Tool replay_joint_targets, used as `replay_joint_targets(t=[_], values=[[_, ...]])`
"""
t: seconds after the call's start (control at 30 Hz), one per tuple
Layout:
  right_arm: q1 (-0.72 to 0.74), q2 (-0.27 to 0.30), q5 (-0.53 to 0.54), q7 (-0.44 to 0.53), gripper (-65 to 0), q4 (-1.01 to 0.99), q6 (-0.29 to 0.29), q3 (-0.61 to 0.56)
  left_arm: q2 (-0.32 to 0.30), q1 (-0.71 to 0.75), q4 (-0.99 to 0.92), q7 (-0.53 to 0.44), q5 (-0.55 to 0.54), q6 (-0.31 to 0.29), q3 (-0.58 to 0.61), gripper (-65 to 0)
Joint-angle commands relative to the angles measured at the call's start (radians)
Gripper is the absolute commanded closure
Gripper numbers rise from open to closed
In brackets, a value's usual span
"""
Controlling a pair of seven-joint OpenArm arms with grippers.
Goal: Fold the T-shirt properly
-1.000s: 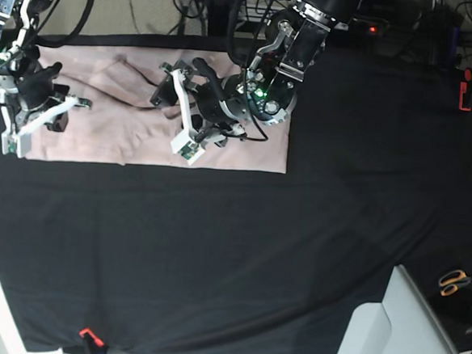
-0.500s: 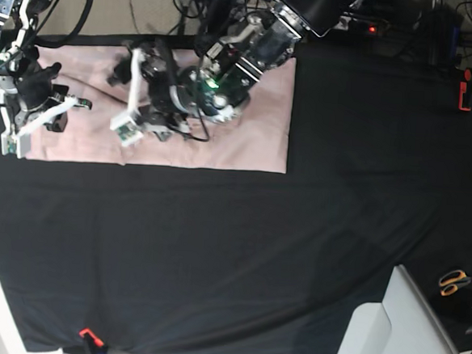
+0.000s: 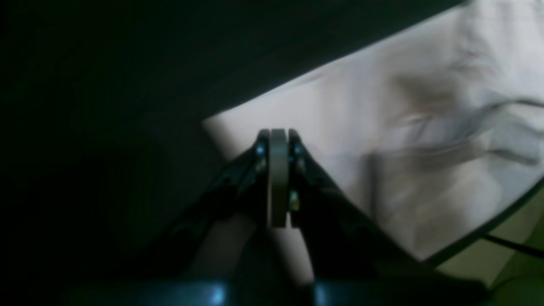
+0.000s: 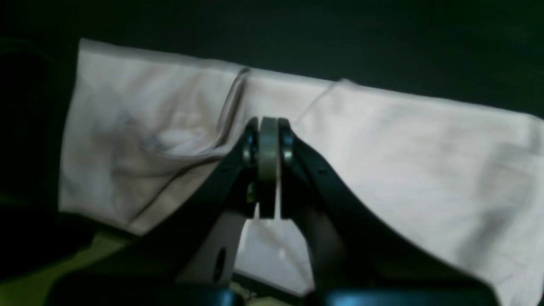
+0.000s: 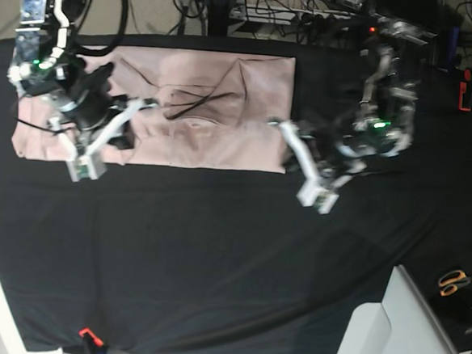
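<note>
Black-draped tabletop (image 5: pixel 214 256), T-shirt (image 5: pixel 217 103) spread flat along far edge. Left hand (image 5: pixel 305 170) fully closed, empty, over black cloth just off the shirt's corner. Right hand (image 5: pixel 101 135) fully closed, empty, above shirt's near edge. Scissors (image 5: pixel 455 281) far right.

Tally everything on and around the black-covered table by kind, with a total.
T-shirt: 1
Black table covering: 1
Grippers: 2, the left gripper and the right gripper
Orange-handled scissors: 1
Red-orange clamp-like tools: 2
Total: at least 7
</note>
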Motion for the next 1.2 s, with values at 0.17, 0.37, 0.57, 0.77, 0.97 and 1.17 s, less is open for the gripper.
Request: replay_joint_targets(t=[0.17, 0.37, 0.57, 0.77, 0.97, 1.17], values=[[0.017, -0.017, 0.007, 0.021, -0.2, 0.019, -0.072, -0.011, 0.024, 0.034, 0.010, -0.021, -0.023, -0.008, -0.004, 0.0], [-0.001, -0.003, 0.010, 0.021, -0.2, 0.022, -0.079, 0.029, 0.084, 0.007, -0.128, -0.026, -0.014, -0.002, -0.001, 0.0], [-0.032, -0.001, 0.012, 0.021, -0.2, 0.022, -0.072, 0.116, 0.096, -0.012, -0.175, -0.026, -0.014, 0.000, 0.006, 0.0], [-0.046, -0.001, 0.012, 0.021, -0.2, 0.022, -0.071, 0.154, 0.111, -0.033, -0.212, -0.026, -0.020, 0.000, 0.078, 0.0], [-0.053, -0.001, 0.013, 0.021, -0.2, 0.022, -0.071, 0.176, 0.144, -0.055, -0.263, -0.026, -0.020, -0.003, 0.113, 0.0], [-0.053, -0.001, 0.013, 0.021, -0.2, 0.022, -0.071, 0.191, 0.145, -0.052, -0.254, -0.026, -0.021, -0.003, 0.164, 0.0]])
